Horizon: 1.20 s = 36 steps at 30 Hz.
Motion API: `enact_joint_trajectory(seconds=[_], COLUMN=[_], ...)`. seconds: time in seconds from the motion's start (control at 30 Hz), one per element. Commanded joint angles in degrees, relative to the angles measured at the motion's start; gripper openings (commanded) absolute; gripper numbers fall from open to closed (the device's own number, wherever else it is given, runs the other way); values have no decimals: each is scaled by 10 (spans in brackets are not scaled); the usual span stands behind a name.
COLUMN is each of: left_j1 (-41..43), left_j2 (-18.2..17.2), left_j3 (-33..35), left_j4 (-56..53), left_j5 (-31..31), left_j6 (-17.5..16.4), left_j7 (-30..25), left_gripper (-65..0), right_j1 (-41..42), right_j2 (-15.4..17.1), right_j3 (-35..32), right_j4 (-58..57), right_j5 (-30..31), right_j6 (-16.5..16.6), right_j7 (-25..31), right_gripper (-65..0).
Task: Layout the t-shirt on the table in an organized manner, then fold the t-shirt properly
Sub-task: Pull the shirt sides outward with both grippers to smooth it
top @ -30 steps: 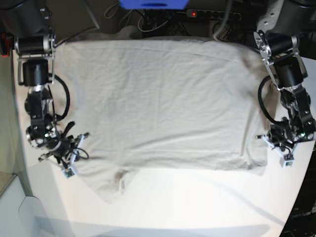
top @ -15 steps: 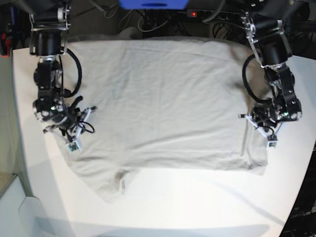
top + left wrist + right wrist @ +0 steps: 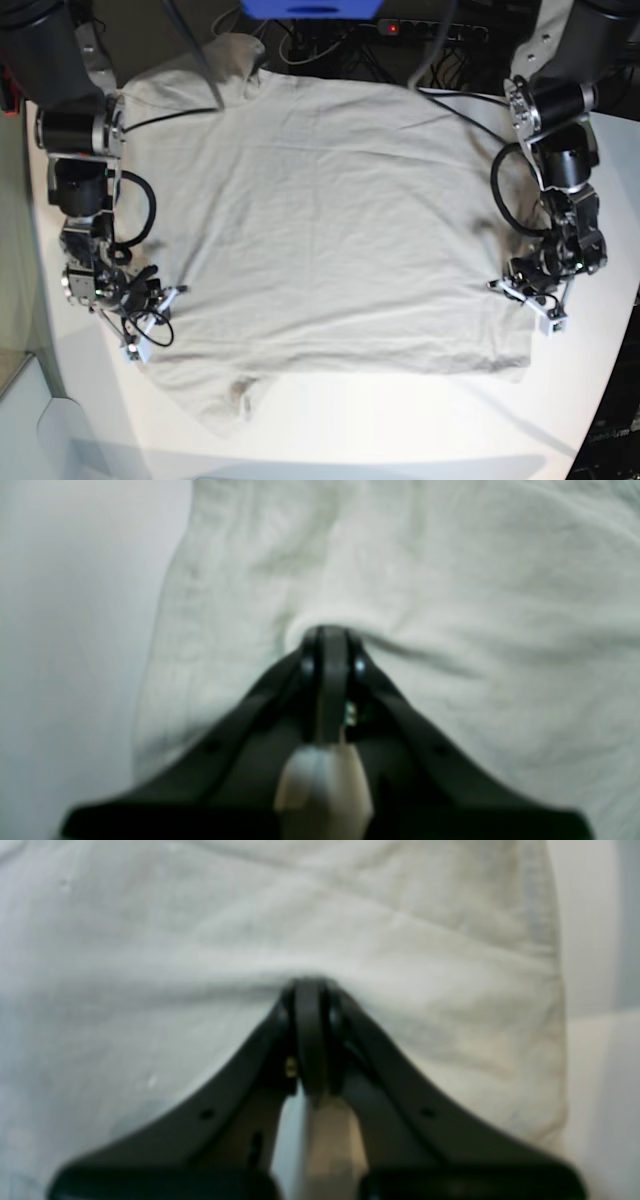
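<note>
T-shirt (image 3: 320, 220) spread flat over most of the table (image 3: 400, 420), neck end toward the near edge, far hem now bunched and lifted at the back-left corner where half a second ago it lay straight. Whole cloth shifted and looking slightly drawn toward the near side since then. Taken to mean a dragging or smoothing pull, so layout not finished and folding not yet begun.

Left pincer (image 3: 527, 297) lower along the cloth's side than half a second ago, jaws pressed together with a ridge of fabric puckered just ahead of the tips in the left wrist view (image 3: 327, 635); bare table just beside it on the outer side.

Right pincer (image 3: 150, 305) likewise lower than before, closed at the opposite side seam, cloth creased right at its tips (image 3: 310, 985), sleeve hem just outboard. Whether fabric is truly pinched or only pressed: cannot tell for certain, though puckers suggest a grip.
</note>
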Motion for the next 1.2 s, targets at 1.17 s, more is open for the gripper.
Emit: enact_joint_trajectory(seconds=[1.17], left_j1=[71], left_j2=[28], left_j3=[1], left_j4=[136], left_j5=[11], left_j6=[3], left_j7=[89], left_gripper=[-628], right_j1=[-154], right_j2=[-34], right_j3=[47], right_j4=[297], right_j5=[-69], right_j6=[-4], right_j7=[-144], right_gripper=[-638])
